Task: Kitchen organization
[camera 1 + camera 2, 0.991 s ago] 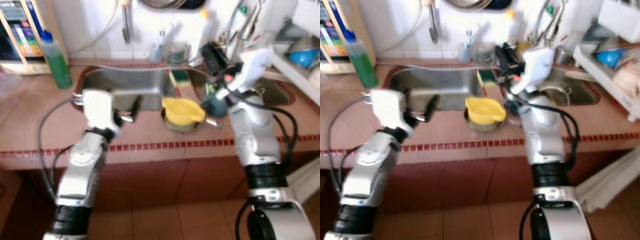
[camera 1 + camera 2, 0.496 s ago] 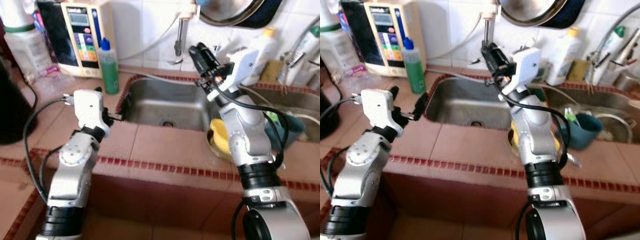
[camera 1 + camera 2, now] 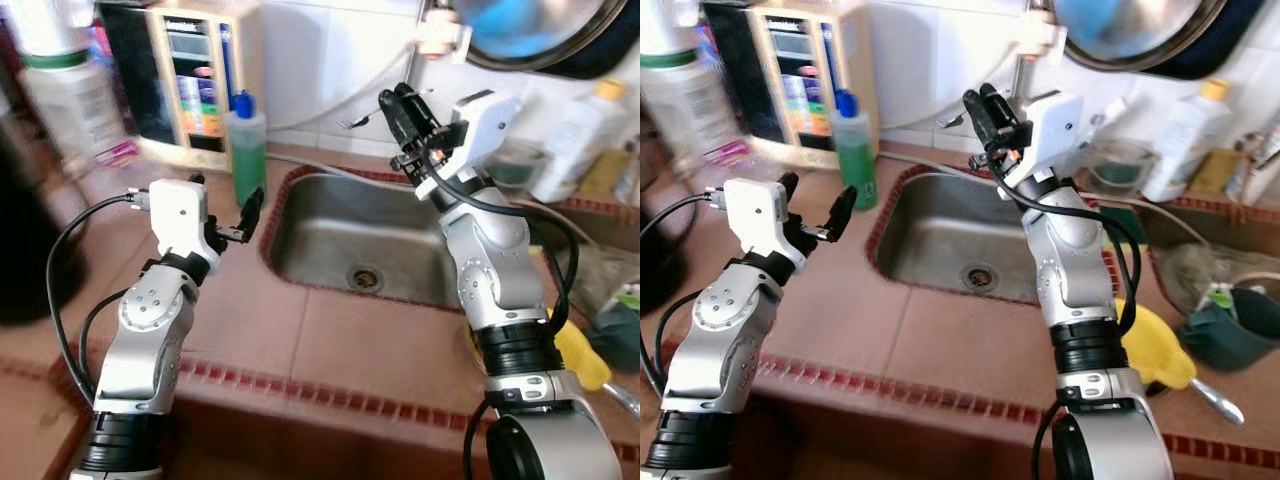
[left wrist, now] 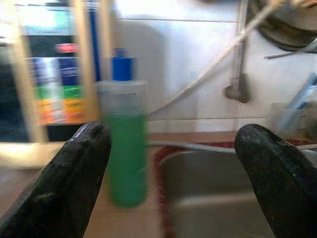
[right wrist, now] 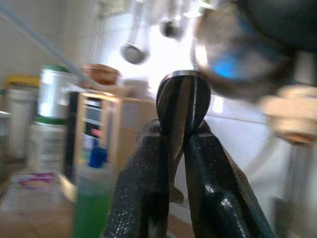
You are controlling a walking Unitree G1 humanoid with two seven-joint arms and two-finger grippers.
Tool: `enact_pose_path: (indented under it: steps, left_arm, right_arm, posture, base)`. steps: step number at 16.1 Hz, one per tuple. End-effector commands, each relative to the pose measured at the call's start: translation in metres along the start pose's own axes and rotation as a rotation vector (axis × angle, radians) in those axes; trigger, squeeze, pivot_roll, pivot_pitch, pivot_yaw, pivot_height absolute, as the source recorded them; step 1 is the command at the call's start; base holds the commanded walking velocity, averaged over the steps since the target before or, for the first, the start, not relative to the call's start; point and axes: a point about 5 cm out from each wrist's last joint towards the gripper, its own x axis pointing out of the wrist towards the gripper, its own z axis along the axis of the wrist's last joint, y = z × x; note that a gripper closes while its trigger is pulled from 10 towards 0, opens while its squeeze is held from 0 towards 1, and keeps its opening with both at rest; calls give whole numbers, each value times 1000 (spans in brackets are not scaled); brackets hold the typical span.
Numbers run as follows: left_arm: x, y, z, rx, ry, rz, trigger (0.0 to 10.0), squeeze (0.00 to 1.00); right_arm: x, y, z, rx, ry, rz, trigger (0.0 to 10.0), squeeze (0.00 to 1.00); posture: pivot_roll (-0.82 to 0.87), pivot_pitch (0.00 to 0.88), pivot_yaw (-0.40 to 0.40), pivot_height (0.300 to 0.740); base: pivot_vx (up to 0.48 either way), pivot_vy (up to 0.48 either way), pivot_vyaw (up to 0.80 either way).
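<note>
My right gripper is raised over the steel sink, shut on a thin metal utensil whose pronged end sticks out toward the wall. To the left of the sink my left gripper is held open above the tiled counter. It points at a green soap bottle with a blue cap and holds nothing. A yellow bowl lies on the counter to the right of the sink.
A water purifier stands against the wall behind the bottle, and a big jar at far left. A pan hangs above. A white bottle and a teal cup are at right. The counter edge has red trim.
The whole picture has shifted right as the camera swung left and closer. Both arms keep their pose. The left gripper now points at the green bottle from nearer.
</note>
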Motion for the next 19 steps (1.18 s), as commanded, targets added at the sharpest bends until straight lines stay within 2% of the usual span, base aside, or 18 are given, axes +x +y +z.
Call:
enact_pose_path:
  steps: [1,3,6,8,10,11,13,17,19]
  left_arm:
    - [3,-10,3,-4,-9,-41,10000,0]
    - [1,-13,1,-24,5,-60,10000,0]
    - [0,-14,0,0,6,-65,10000,0]
    - [-2,-20,-1,28,17,-138,10000,0]
    - [-3,-30,-2,45,46,-227,10000,0]
    - [-4,-33,-5,55,82,-261,10000,0]
    - [-8,-42,-8,97,113,-338,10000,0]
    - [-14,-62,-7,79,133,-453,10000,0]
    - [-16,-71,-7,74,143,-491,10000,0]
  right_arm:
    - [-2,-11,6,-13,-13,-39,10000,0]
    - [-2,-12,7,-18,-25,-49,10000,0]
    - [-2,-15,5,-7,-1,-77,10000,0]
    - [-3,-21,-4,0,76,-120,10000,0]
    - [-7,-29,-25,-20,251,-158,10000,0]
    - [-8,-29,-30,-14,288,-150,10000,0]
    - [-12,-36,-35,-23,329,-170,10000,0]
    - [-20,-44,-42,-5,394,-199,10000,0]
    - [-24,-45,-48,35,429,-199,10000,0]
  posture:
    - [-42,0,-41,740]
    - [-41,1,-43,740]
    - [-41,13,-44,740]
    - [-39,21,-44,740]
    - [-43,33,-37,740]
    - [-47,38,-32,740]
    - [-55,51,-24,740]
    - [-72,77,-10,740]
    - [-77,84,-6,740]
  base:
    - [270,0,-725]
    - [0,0,-347]
    - [0,0,0]
    - [0,0,0]
    - [0,0,0]
    - [0,0,0]
    - [0,0,0]
    - [0,0,0]
    - [0,0,0]
